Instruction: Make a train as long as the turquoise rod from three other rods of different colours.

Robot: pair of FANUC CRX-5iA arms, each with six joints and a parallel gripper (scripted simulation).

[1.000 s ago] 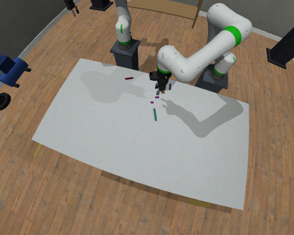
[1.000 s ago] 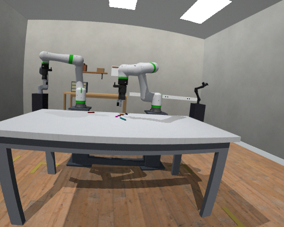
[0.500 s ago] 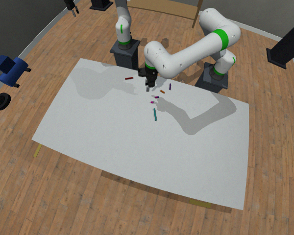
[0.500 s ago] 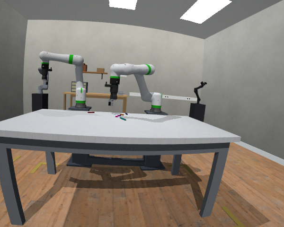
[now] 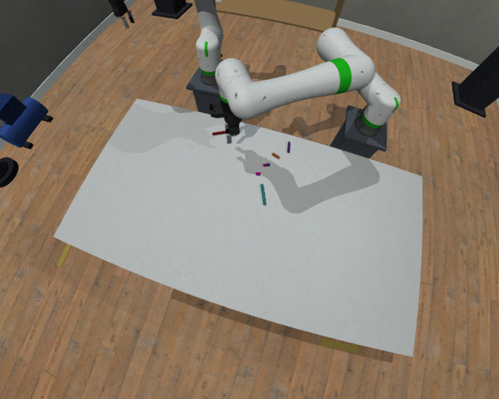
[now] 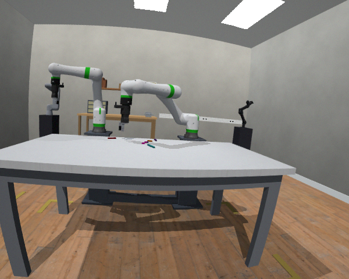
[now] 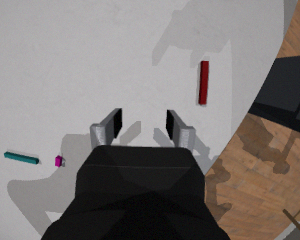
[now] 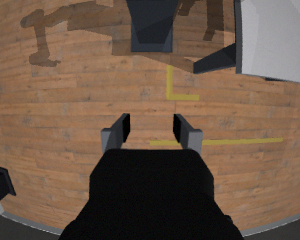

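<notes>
Across the pale tabletop [image 5: 176,223] [image 6: 138,157] [image 7: 65,60] [image 8: 277,40], reading the top view from left to right with the turquoise rod [image 5: 263,194] [image 6: 150,146] [image 7: 21,158] as our clock's centre, we find the right gripper [image 5: 128,22] [image 6: 55,101] [image 8: 151,122] wide and empty beyond the edge towards 11 o'clock, then the red rod [image 5: 218,133] [image 6: 111,138] [image 7: 203,83], also towards 11. Beside it, our left gripper [image 5: 229,136] [image 6: 121,127] [image 7: 144,118] hangs spread wide, holding nothing. We see a magenta rod [image 5: 258,174] [image 6: 143,143] [image 7: 58,161] near 12, a magenta-and-blue pair [image 5: 266,165] at 12, an orange rod [image 5: 275,155] [image 6: 149,140] between 12 and 1, and a purple rod [image 5: 289,147] [image 6: 155,139] at 1.
</notes>
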